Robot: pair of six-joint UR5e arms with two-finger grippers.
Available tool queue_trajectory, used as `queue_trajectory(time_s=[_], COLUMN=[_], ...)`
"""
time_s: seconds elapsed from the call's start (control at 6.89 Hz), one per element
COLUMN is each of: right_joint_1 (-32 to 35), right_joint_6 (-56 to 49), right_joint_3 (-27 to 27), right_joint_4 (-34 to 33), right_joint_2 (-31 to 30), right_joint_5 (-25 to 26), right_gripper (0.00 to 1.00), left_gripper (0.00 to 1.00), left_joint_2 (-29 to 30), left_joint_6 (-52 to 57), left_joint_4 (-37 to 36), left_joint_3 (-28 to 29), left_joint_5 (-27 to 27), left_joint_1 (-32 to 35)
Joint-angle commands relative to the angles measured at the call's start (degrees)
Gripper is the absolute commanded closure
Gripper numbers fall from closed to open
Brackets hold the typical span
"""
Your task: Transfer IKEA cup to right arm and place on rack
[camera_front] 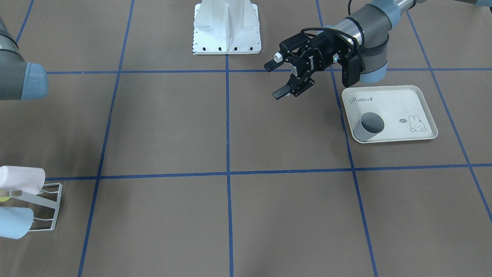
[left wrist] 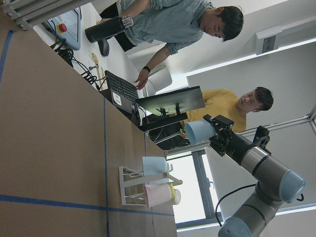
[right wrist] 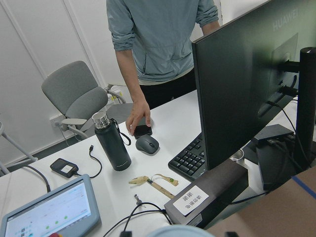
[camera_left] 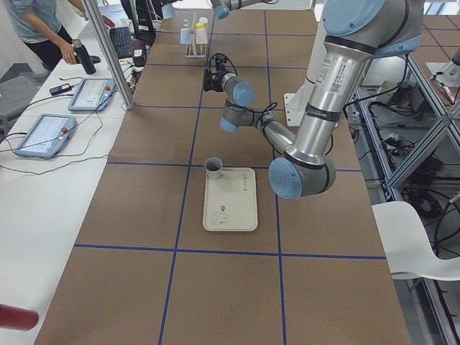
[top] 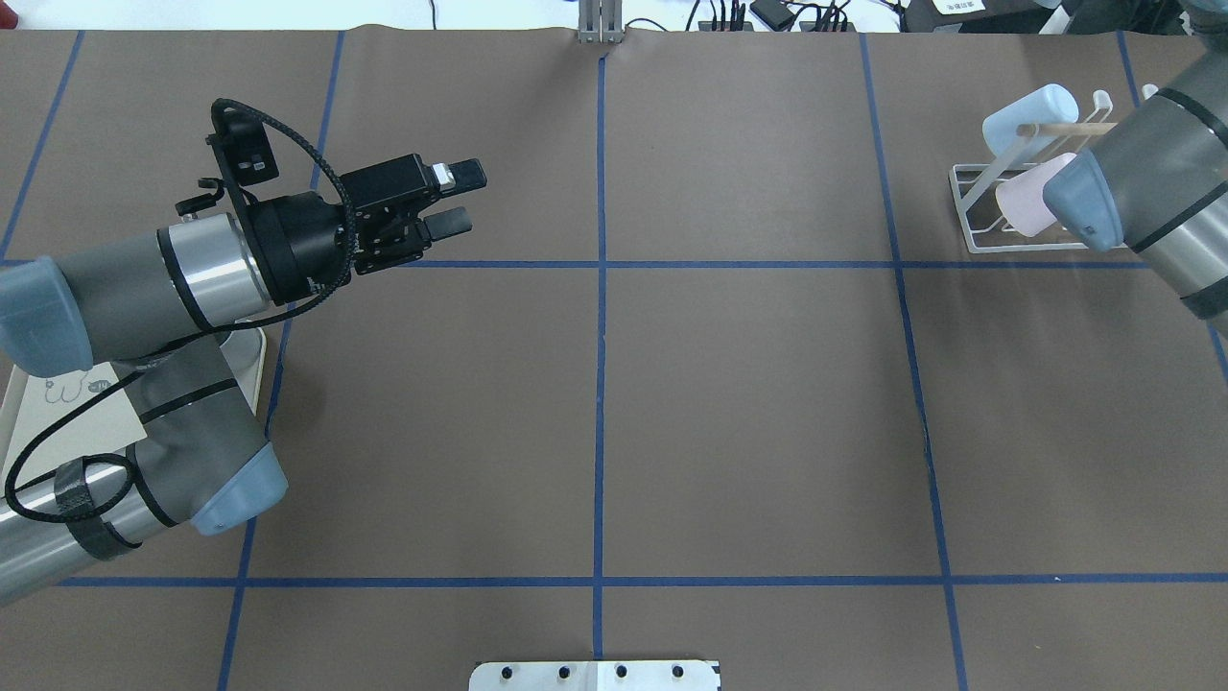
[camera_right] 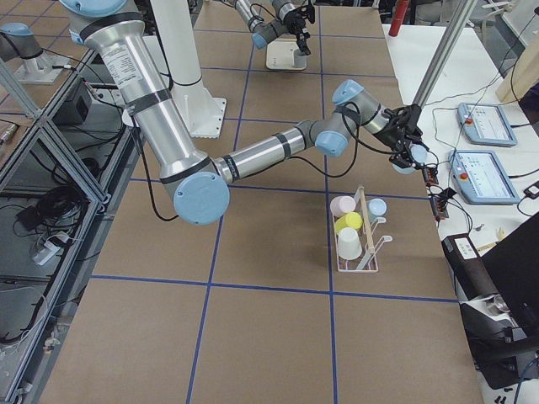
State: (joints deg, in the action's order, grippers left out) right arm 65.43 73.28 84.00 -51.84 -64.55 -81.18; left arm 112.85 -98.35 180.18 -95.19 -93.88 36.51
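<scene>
My right gripper (left wrist: 215, 132) is shut on a light blue cup (left wrist: 199, 132), held in the air on its side. In the exterior right view the cup (camera_right: 403, 162) hangs beyond the white wire rack (camera_right: 360, 240), toward the operators' table. The rack (top: 1007, 206) holds blue, pink, yellow and white cups. My left gripper (camera_front: 280, 79) is open and empty above the table, left of the cream tray (camera_front: 399, 104). It also shows in the overhead view (top: 462, 199). A grey cup (camera_front: 368, 126) stands on the tray.
The right arm's wrist (top: 1132, 182) hangs over the rack's side. The robot base plate (camera_front: 226, 29) sits at the table's edge. Operators, a monitor (right wrist: 252, 84), a keyboard and tablets are on the white side table.
</scene>
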Motion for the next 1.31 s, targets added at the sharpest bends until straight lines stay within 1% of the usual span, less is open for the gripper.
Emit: queue_trajectory(time_s=[0.0,0.58,0.73,1.16], right_joint_1=[0.23,0.23,0.14,0.05], right_joint_6=[-6.63,-8.94,-10.51,-11.23], right_joint_3=[-2.61,-2.61,-2.70,-4.63], right_joint_4=[7.60,8.85,11.82,12.02], right_joint_2=[-5.12,-9.88,-11.54,-10.33], right_joint_5=[0.32,0.14,0.31,1.81], right_gripper=[1.00,1.00,1.00,1.00], left_gripper=[0.00,0.00,0.00,0.00], left_joint_2=[-0.09,0.00,0.00,0.00], left_joint_6=[0.00,0.00,0.00,0.00], left_joint_4=[0.00,-0.62,-0.62,-0.62], left_joint_3=[0.09,0.09,0.09,0.18], left_joint_5=[1.93,2.04,2.04,2.04], left_joint_1=[-0.38,-0.48,-0.47,-0.56])
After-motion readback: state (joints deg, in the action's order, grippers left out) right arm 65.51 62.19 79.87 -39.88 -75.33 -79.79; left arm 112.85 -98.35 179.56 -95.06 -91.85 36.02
